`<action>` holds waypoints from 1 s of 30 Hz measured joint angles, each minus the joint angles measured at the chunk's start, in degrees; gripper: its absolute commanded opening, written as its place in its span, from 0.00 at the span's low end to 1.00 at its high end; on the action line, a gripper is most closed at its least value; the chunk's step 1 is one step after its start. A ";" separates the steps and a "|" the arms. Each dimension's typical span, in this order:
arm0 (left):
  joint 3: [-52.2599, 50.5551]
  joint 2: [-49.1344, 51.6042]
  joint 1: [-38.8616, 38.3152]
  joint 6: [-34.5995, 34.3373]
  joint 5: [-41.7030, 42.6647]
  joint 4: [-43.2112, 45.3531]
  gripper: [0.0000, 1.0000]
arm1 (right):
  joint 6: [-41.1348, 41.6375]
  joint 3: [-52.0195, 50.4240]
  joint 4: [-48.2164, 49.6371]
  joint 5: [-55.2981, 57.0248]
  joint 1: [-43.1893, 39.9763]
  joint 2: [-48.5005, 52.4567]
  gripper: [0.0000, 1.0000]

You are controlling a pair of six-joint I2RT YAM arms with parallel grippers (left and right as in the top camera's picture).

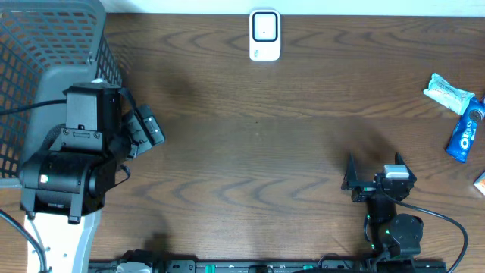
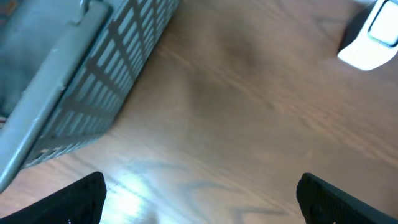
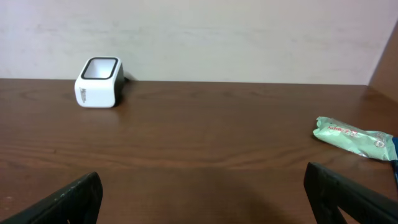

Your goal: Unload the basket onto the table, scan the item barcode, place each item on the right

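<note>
The white barcode scanner [image 1: 264, 35] stands at the table's far edge, also in the right wrist view as the scanner [image 3: 98, 82]. Items lie at the far right: a green packet [image 1: 449, 93] and a blue Oreo packet [image 1: 464, 133]. My right gripper [image 1: 373, 170] is held up above the table near the front right, open and empty, well left of these items. Its fingers [image 3: 62, 202] frame bare wood, with the green packet [image 3: 351, 137] ahead to the right. My left gripper [image 1: 148, 130] is open and empty beside the basket, its fingers [image 2: 74, 202] spread wide over the table.
A grey mesh basket [image 1: 45, 45] fills the far left corner, close behind the left arm; its wall [image 2: 81, 74] shows in the left wrist view. Another item pokes in at the right edge [image 1: 480, 182]. Dark wood table [image 1: 258, 152] spreads between the arms.
</note>
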 measured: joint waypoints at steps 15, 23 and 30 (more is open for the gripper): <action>-5.14 -7.67 0.00 0.90 -0.52 -2.25 0.98 | -0.02 0.00 0.02 0.00 0.00 -0.02 0.99; -26.40 -22.58 0.00 2.16 0.59 15.06 0.98 | -0.02 0.00 0.02 -0.09 0.00 -0.11 0.99; -45.48 -37.81 0.00 10.67 7.41 35.95 0.98 | -0.04 -0.02 0.02 -0.22 -0.20 -0.11 0.99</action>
